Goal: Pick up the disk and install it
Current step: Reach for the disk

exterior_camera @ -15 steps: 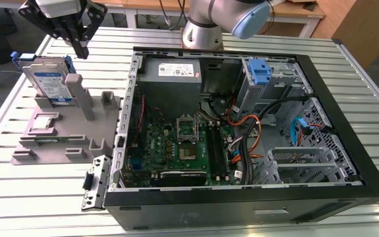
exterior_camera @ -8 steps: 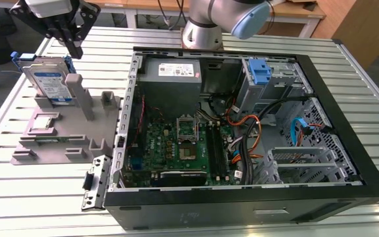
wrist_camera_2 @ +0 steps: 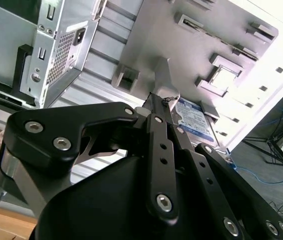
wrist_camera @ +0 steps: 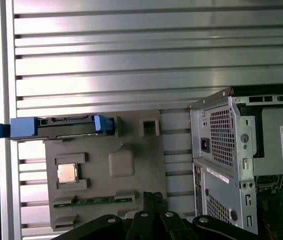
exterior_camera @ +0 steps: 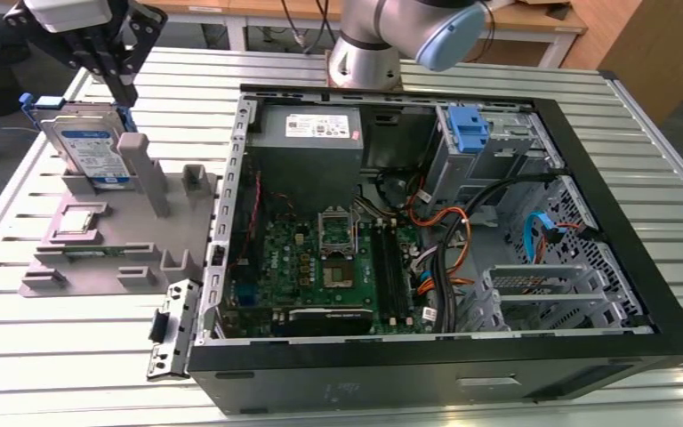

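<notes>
exterior view: the gripper (exterior_camera: 121, 94) hovers just above the one disk (exterior_camera: 90, 147). the disk stands on edge in a slot of the single grey fixture (exterior_camera: 92, 260) on the slatted surface (exterior_camera: 81, 356), to the exterior view's left of the one open computer case (exterior_camera: 437, 369). the jaws are together with nothing between them. one blue bracket (exterior_camera: 468, 131) sits in the case's drive bay.

second wrist view: the jaws sit over the fixture's post, with the disk's (wrist_camera_2: 196, 120) label just beyond them.

first wrist view: the disk (wrist_camera: 56, 127) is seen edge-on, apart from the jaws. one square chip (wrist_camera: 67, 173) lies in the fixture.

i judge this to be the approach to the pick, with nothing grasped yet. taking the disk calls for parted jaws straddling its top edge.
</notes>
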